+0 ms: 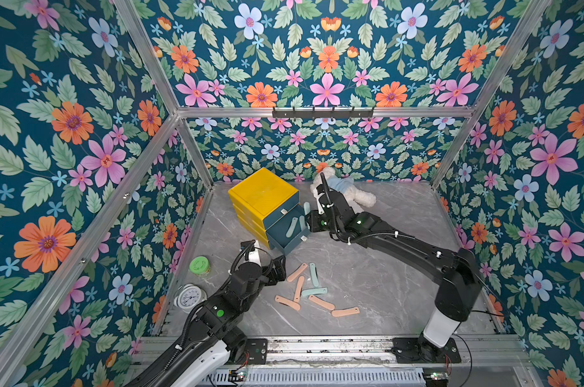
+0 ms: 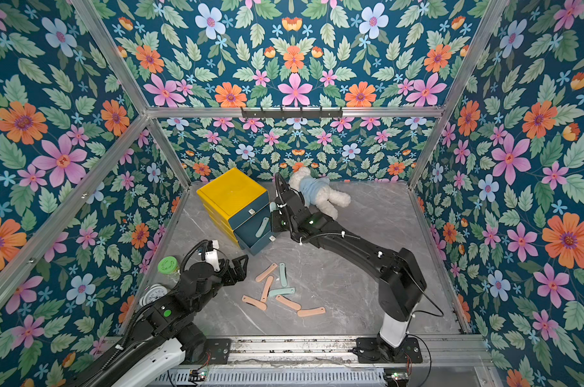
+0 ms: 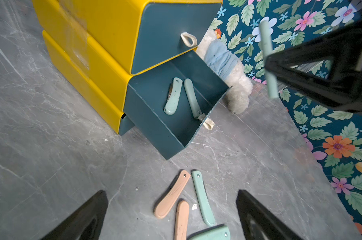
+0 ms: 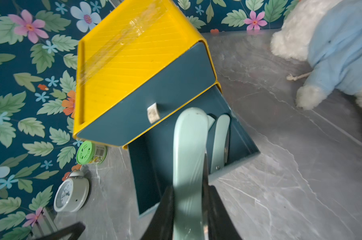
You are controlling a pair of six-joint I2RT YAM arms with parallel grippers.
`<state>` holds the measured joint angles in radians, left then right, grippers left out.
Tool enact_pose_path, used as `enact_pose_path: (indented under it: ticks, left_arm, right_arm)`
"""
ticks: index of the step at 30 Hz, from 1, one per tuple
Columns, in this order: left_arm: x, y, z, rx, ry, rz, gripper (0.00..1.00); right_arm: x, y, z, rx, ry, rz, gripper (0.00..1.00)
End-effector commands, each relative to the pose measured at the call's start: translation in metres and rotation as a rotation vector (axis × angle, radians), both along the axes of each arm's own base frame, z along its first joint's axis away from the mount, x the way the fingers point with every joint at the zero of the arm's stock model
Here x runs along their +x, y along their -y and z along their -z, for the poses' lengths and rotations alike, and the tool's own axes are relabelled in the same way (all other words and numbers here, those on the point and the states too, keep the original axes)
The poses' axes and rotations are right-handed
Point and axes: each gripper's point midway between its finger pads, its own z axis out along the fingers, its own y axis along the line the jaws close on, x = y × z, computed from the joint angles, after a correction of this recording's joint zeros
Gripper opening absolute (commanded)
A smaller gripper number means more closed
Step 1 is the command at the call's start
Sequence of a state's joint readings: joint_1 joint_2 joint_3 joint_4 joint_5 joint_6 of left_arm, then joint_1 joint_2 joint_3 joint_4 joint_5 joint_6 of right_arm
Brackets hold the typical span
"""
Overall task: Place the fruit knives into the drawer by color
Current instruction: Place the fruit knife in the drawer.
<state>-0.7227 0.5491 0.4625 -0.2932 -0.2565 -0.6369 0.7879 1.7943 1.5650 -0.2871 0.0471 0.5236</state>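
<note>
Right tool [image 4: 189, 189] over the open drawer [image 4: 147, 166]
It clamps a teal knife [image 4: 189, 149]; left tool [image 3: 171, 193] gapes empty near loose knives [image 3: 203, 199].

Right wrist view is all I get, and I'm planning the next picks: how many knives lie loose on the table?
Observer: Seven, in a cluster before the open drawer: five pink knives and two loose teal knives.
Operator: Is the left tool free?
Observer: Yes. The left tool is open and empty, beside that cluster.
Operator: My held knife blocks the drawer. What's inside?
Observer: Two stored teal knives, lying side by side, nothing else.
</note>
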Motion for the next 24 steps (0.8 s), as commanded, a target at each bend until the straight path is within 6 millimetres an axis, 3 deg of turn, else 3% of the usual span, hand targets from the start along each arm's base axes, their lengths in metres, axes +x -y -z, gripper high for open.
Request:
enact_pose_path:
  ticks: [1,5,7,9,13,19,23,24]
  left_arm:
    - [0.001,0.003,-0.006,-0.025,0.003,0.003,0.99]
    - [0.001,0.005,-0.008,-0.024,-0.004,0.010,0.99]
    - [0.001,0.006,-0.008,-0.028,-0.003,0.015,0.99]
    - [0.001,0.007,-0.009,-0.034,-0.001,0.015,0.99]
    - [0.001,0.008,-0.011,-0.044,0.003,0.021,0.99]
    - [0.001,0.013,-0.016,-0.057,0.007,0.043,1.00]
    - [0.004,0.019,-0.022,-0.034,0.007,0.069,0.99]
    - [0.005,0.022,-0.023,-0.032,0.006,0.082,0.99]
  right_arm:
    - [0.012,-0.019,-0.001,0.067,-0.031,-0.024,0.22]
    - [0.024,-0.026,0.017,0.066,-0.070,-0.012,0.28]
    - [0.029,-0.027,0.019,0.080,-0.081,-0.008,0.36]
    - [0.034,-0.026,0.017,0.097,-0.098,0.003,0.44]
    - [0.032,-0.026,-0.004,0.143,-0.056,-0.014,0.50]
    - [0.010,-0.013,-0.037,0.213,0.011,-0.055,0.56]
    - [-0.013,0.004,-0.034,0.253,-0.001,-0.057,0.57]
    - [-0.022,0.012,-0.042,0.272,0.014,-0.057,0.57]
